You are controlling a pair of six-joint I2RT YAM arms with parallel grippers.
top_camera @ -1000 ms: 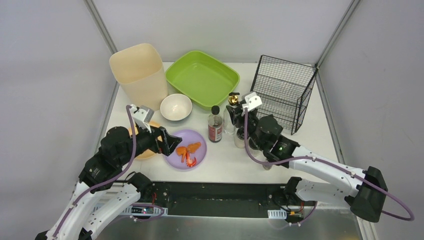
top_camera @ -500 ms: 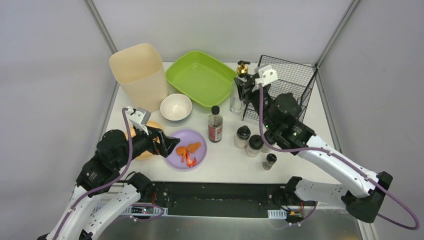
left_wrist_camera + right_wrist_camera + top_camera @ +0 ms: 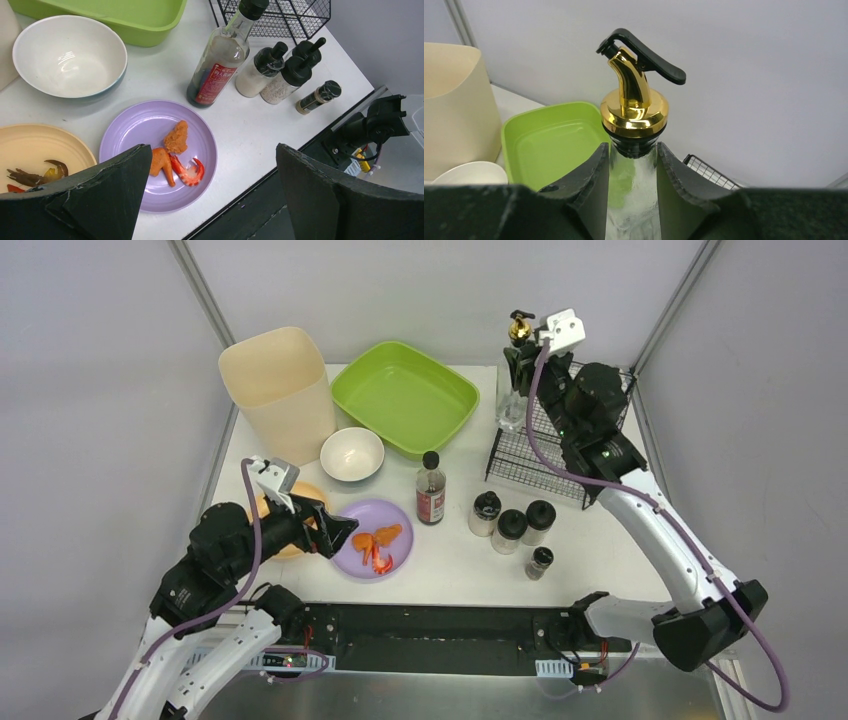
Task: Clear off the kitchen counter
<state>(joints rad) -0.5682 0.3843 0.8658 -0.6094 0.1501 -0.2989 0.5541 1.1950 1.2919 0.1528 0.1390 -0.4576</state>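
On the white kitchen counter [image 3: 450, 565] sit a purple plate [image 3: 396, 558] with shrimp and fried pieces, a white bowl [image 3: 352, 453], a dark sauce bottle [image 3: 430, 490] and three black-capped shakers [image 3: 510, 530]. My right gripper [image 3: 520, 365] is shut on a clear glass bottle [image 3: 633, 115] with a gold pourer. It holds that bottle high in the air, by the wire basket's [image 3: 560, 440] far left corner. My left gripper [image 3: 212, 150] hangs open over the purple plate's [image 3: 130, 135] left edge with nothing between its fingers.
A green tray [image 3: 405, 395] lies at the back centre and a tall cream bin [image 3: 280, 390] at the back left. An orange plate [image 3: 40, 150] with scraps lies under my left arm. A small spice jar [image 3: 540, 561] stands near the front edge.
My right arm has lifted the glass bottle off the counter beside the shakers and carried it up and back to the basket's far corner. The left gripper has barely shifted.
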